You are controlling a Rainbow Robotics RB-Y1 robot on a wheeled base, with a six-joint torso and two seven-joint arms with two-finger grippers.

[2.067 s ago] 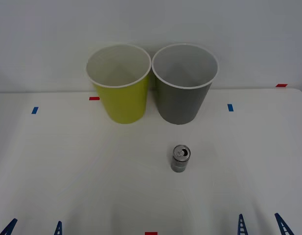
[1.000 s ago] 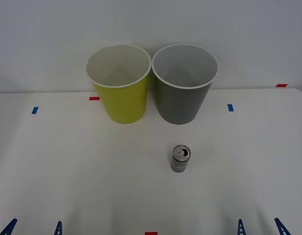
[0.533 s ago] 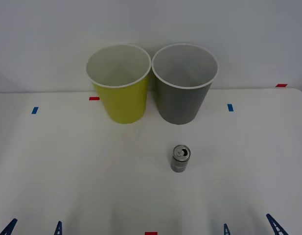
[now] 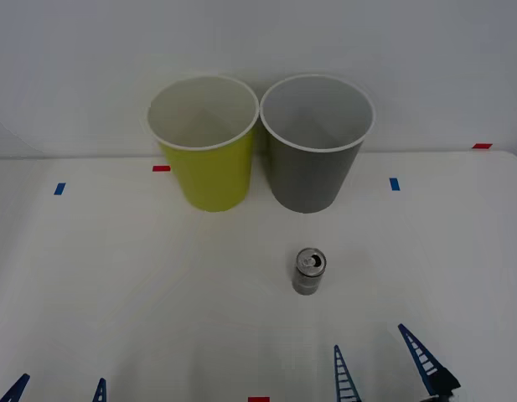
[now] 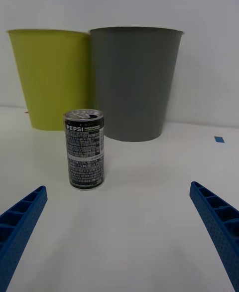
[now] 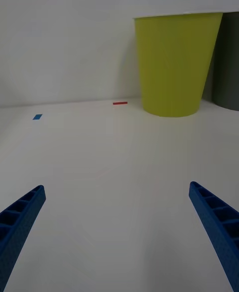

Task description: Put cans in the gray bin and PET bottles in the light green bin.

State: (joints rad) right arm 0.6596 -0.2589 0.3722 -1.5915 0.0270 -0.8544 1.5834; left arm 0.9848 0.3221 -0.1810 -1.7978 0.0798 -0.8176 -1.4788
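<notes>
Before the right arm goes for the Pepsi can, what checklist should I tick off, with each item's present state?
1. Pepsi can upright on the table, apart from both bins: ok.
2. Right gripper open, short of the can: ok.
3. Can lined up between its fingers: not ok, it sits off toward one side in the right wrist view.
4. Gray bin upright, mouth unobstructed: ok.
5. Light green bin clear of the can's path: ok.
6. Left gripper open, parked at the near edge: ok.

right end effector (image 4: pixel 382 368) fingers (image 4: pixel 422 358): blue, ribbed | base perhaps black
</notes>
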